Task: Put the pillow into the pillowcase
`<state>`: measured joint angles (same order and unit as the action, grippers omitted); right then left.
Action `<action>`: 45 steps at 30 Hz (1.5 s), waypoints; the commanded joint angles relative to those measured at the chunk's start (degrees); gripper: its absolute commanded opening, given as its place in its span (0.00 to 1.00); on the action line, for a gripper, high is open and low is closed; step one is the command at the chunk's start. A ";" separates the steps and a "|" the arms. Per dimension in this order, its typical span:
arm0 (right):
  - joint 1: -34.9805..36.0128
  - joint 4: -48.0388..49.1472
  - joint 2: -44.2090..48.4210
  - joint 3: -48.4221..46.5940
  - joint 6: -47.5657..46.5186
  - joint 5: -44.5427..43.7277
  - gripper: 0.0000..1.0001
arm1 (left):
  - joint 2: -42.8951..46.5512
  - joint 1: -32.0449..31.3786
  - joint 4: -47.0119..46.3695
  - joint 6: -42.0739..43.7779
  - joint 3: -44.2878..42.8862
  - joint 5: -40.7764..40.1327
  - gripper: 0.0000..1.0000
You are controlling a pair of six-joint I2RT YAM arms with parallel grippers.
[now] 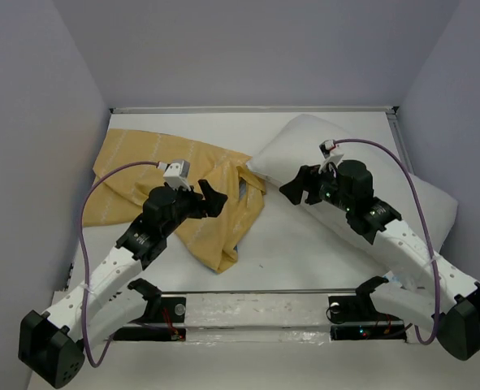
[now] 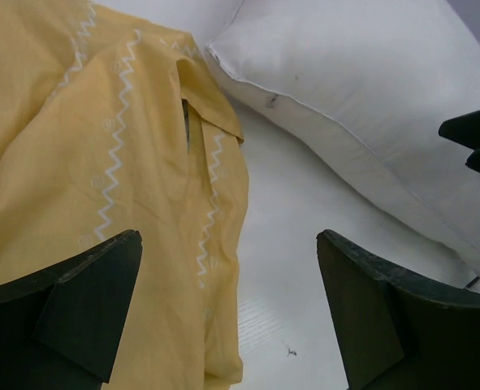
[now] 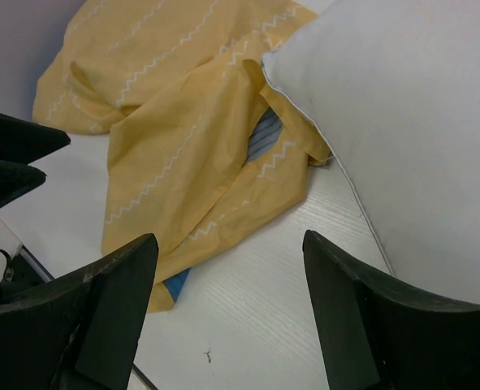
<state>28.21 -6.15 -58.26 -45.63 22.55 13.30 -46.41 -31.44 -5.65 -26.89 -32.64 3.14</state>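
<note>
The pillowcase (image 1: pixel 146 175) lies crumpled at the left of the table, mustard-yellow with white zigzag lines. A slit in its folds shows blue striped lining (image 3: pixel 264 134). The plump white pillow (image 1: pixel 304 150) lies at the right, one corner touching the pillowcase. My left gripper (image 1: pixel 209 197) hovers open over the pillowcase's right part, nothing between its fingers (image 2: pixel 85 288). Over the pillow's near edge hangs my right gripper (image 1: pixel 298 188), open and empty. In the left wrist view the pillowcase (image 2: pixel 101 162) fills the left and the pillow (image 2: pixel 361 89) the upper right. The right wrist view shows the pillow (image 3: pixel 410 122) at right.
Grey walls close in the table (image 1: pixel 288 244) on three sides. A clear strip with clamps (image 1: pixel 256 309) runs along the near edge between the arm bases. White tabletop shows between pillowcase and pillow.
</note>
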 commanded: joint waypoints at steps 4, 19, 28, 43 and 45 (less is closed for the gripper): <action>0.36 3.08 0.43 -0.52 -1.45 -0.64 0.76 | 0.54 -0.29 -6.89 -0.97 0.56 3.53 0.99; 0.36 5.45 7.90 4.93 0.31 -5.21 0.14 | -21.25 -5.73 -13.69 6.76 -7.15 -20.61 0.34; 0.36 8.79 6.93 5.64 0.92 -0.12 0.26 | -41.73 -6.88 -13.16 10.72 -17.71 -23.89 0.69; 0.36 9.06 5.79 5.20 0.31 -0.02 0.29 | -56.77 -6.97 -13.33 12.22 -26.07 -25.02 0.15; 0.36 8.18 5.09 4.23 -0.31 -0.90 0.36 | -54.94 -6.97 -13.77 11.52 -25.11 -24.32 0.03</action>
<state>28.21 0.45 -52.77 -39.59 23.59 13.89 -103.55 -38.17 -17.26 -15.29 -56.66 -19.11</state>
